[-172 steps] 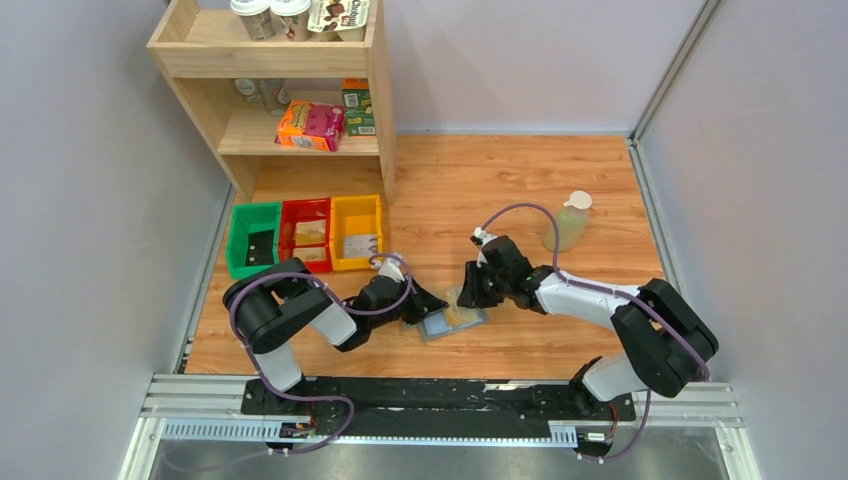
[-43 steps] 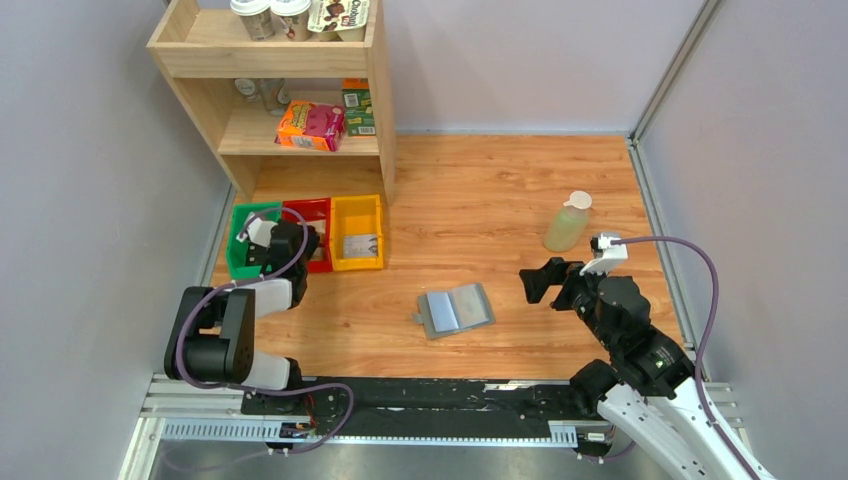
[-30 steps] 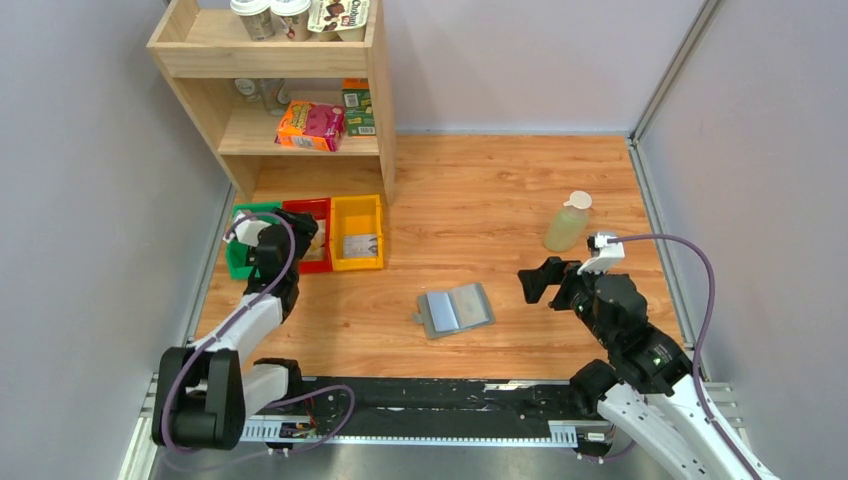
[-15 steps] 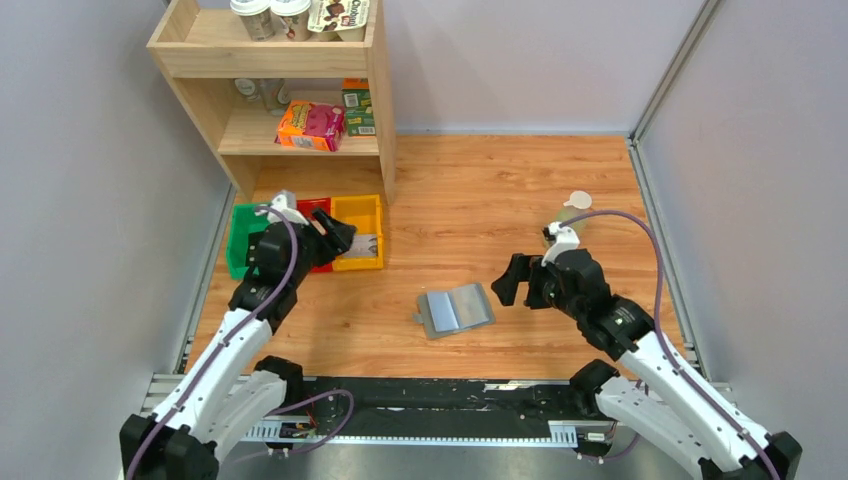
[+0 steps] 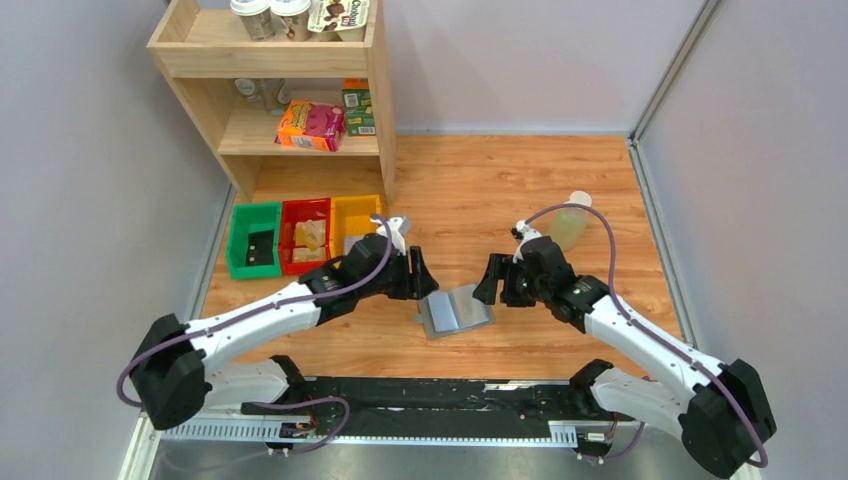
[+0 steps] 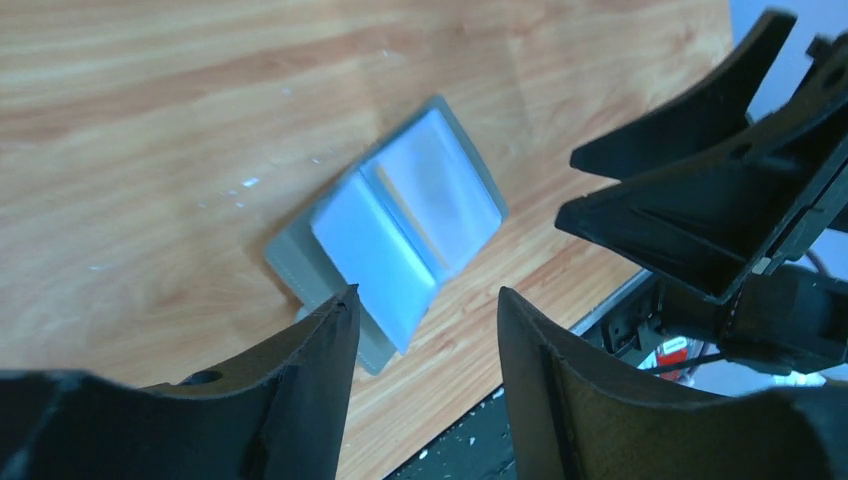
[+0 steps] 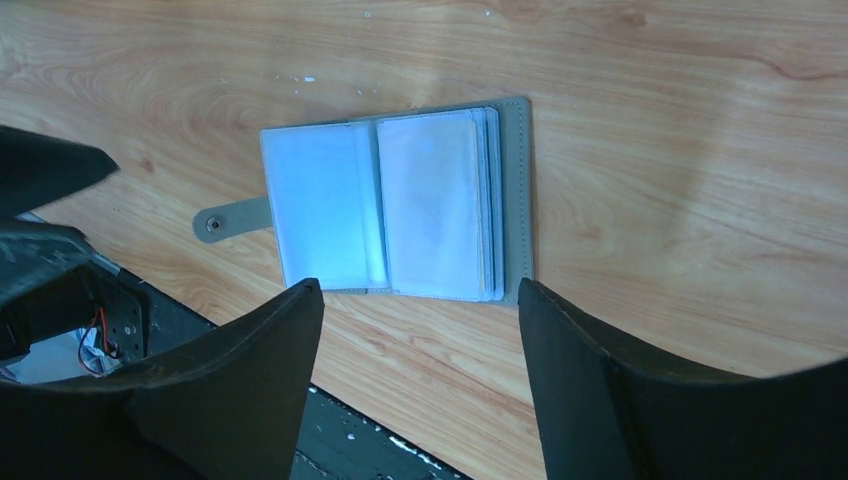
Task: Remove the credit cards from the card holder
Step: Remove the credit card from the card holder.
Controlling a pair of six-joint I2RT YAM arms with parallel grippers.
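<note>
The card holder (image 5: pixel 455 310) lay open and flat on the wooden desk (image 5: pixel 480 180), near the front edge and between the two arms. Its grey cover was underneath and the pale bluish-grey sleeves faced up. In the right wrist view the card holder (image 7: pixel 390 205) showed two pages of sleeves side by side, and the closing tab (image 7: pixel 230 220) stuck out from one short edge. The left wrist view was a little blurred, but the card holder (image 6: pixel 400 220) was open there in the same way. I could not tell whether any cards were inside the sleeves.

The left gripper (image 5: pixel 418 280) hung just beside the left edge of the card holder. Its fingers (image 6: pixel 290 390) were spread apart and held nothing. The right gripper (image 5: pixel 490 285) hung just beside the right edge, also with its fingers (image 7: pixel 620 390) spread wide and holding nothing. Neither gripper touched the card holder.

Further back on the left stood a green bin (image 5: pixel 234 245), a red bin (image 5: pixel 305 204) and a yellow bin (image 5: pixel 355 200) in a row. Some tan pieces (image 5: pixel 311 233) lay in the red bin, too small to be sure what they were. Behind the bins stood a wooden shelf (image 5: pixel 380 120). A pale bottle (image 5: pixel 572 225) stood behind the right arm.
</note>
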